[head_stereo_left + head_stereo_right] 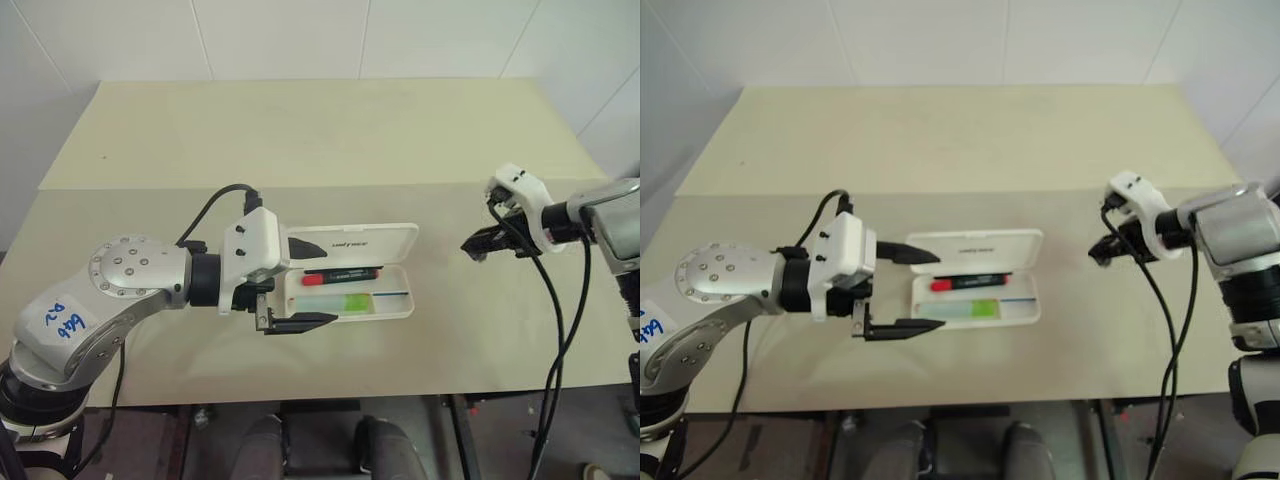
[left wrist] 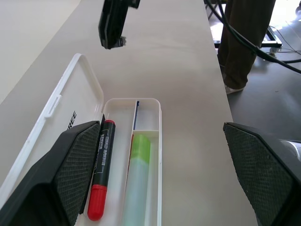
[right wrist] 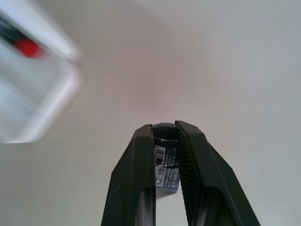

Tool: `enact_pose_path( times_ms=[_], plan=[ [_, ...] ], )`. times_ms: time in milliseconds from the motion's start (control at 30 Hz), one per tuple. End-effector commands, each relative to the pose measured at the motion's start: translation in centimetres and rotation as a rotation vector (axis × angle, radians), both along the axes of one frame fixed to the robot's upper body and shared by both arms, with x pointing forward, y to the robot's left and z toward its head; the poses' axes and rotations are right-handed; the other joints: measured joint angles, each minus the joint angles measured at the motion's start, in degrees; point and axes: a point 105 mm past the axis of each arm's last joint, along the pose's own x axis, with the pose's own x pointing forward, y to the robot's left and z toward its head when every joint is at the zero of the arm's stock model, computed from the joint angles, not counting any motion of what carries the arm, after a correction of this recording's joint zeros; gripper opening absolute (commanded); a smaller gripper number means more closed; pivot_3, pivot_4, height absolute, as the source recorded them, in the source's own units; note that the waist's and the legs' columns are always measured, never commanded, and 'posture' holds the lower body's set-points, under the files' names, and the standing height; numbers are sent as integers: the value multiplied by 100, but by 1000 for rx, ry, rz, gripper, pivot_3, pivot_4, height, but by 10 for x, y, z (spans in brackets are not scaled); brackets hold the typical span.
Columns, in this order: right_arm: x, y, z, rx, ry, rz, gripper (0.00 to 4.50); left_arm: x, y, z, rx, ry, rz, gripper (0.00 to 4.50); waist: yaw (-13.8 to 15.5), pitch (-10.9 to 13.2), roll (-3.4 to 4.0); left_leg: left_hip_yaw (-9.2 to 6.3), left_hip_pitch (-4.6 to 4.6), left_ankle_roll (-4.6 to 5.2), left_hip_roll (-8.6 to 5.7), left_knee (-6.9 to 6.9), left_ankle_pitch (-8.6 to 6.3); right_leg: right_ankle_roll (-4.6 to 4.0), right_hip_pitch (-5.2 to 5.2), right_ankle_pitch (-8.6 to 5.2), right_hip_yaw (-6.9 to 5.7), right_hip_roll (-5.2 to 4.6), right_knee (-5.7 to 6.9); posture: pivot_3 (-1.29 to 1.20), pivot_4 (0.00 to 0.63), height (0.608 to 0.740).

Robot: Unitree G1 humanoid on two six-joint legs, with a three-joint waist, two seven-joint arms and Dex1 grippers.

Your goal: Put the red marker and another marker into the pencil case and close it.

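Both markers, red marker [image 1: 341, 275] and green marker [image 1: 355, 302], lie in the open case [image 1: 350, 243] near the worktop's [image 1: 300, 140] front edge; the left claw [image 1: 296, 283], spread wide, straddles its end for closing, while the right claw [image 1: 476, 245], clenched on a small barcoded block, hangs well apart.

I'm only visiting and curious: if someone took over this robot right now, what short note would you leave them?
Left gripper: open, fingers straddling the left end of the pencil case.
Right gripper: shut on a small barcoded block, above the table to the right of the case.
The red marker and the green marker both lie inside the case.
Done: both markers are in.
Left: the lid is open; shut it.
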Motion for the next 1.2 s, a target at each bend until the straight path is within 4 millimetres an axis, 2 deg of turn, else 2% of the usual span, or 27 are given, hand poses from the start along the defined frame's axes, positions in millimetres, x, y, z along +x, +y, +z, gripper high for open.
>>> enact_pose_path(
  times_ms=[33,133,300,367,500,800,1200],
  plan=[
    [-34,27,32,50,-21,195,341,0,3,5,-2,-33,5,4500,3,0,0,-1,0,0,0,0,0,0,0,0,0,0,0,0,150,740],
    [-56,49,19,35,44,313,341,1,5,1,12,-21,7,4500,1,-2,-3,-3,0,1,1,2,-1,0,1,0,-1,0,0,0,150,740],
    [-68,73,5,58,85,390,341,4,6,-5,54,-12,24,4500,7,-3,-5,-2,0,2,0,9,-1,0,2,0,0,-1,2,0,150,740],
    [-69,79,0,64,91,404,341,4,7,-8,63,-11,31,4500,7,-3,-5,-3,-1,2,0,6,-1,0,1,0,0,0,2,0,150,740],
    [-59,93,-17,33,41,430,341,3,7,-9,61,-5,38,4500,6,-5,-8,-4,-2,2,0,7,-1,0,2,0,-1,-1,3,0,150,740],
    [-50,105,-45,-29,23,522,341,1,10,-10,65,-2,69,4500,3,-5,-9,-5,-2,2,0,11,-1,0,2,0,-1,0,4,0,150,740],
    [-44,107,-56,-91,-3,601,341,-1,14,-8,68,-7,98,4500,3,-5,-9,-5,-2,2,1,12,-1,0,2,0,-1,0,5,0,150,740]
  ],
)
